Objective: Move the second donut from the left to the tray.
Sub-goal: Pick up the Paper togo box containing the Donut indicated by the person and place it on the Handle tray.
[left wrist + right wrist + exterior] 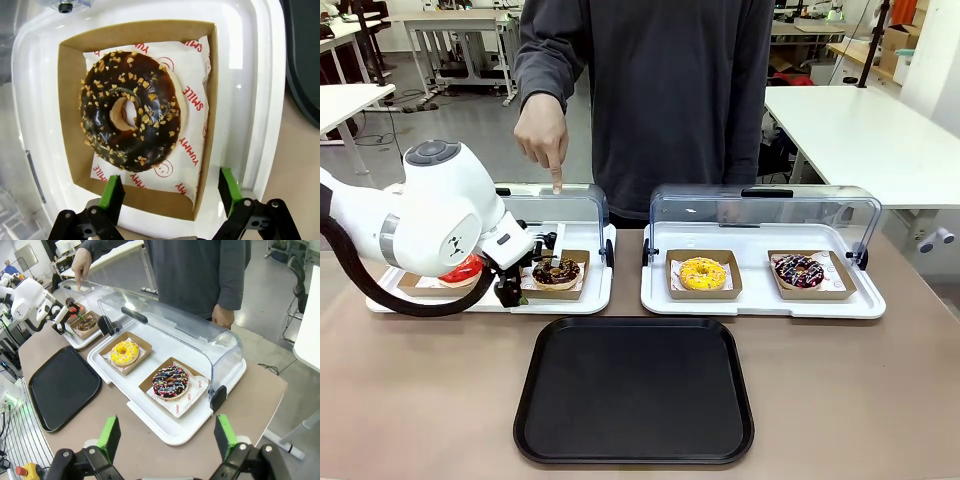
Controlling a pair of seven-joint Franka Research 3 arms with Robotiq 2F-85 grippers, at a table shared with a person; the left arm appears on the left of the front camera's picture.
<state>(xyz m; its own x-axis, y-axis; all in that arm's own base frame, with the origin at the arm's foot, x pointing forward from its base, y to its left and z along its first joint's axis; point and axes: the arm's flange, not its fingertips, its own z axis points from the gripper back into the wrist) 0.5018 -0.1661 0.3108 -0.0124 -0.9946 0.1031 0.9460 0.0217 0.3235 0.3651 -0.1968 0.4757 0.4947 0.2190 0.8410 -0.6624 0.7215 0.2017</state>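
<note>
Four donuts on the table, two per white tray. Second from the left is the chocolate donut [557,271], nut-speckled. It sits in its cardboard holder [68,100] on the left white tray [592,296], beside the red donut [466,270]. It has not been lifted.

Left gripper [170,188] hangs low over the holder with its jaws spread and nothing between them. One green pad is above the holder's near wall, the other just outside its side wall. My guess is that it means to pinch the cardboard, not the glaze.

Person's hand [541,132] has a fingertip on the raised clear lid [570,205], probably keeping it open so the arm can get in.

Black tray [633,390] lies bare just in front of both white trays, a short carry away.

Right gripper [165,437] hovers by the near right side of the table, fingers apart and holding nothing, out of the way.
</note>
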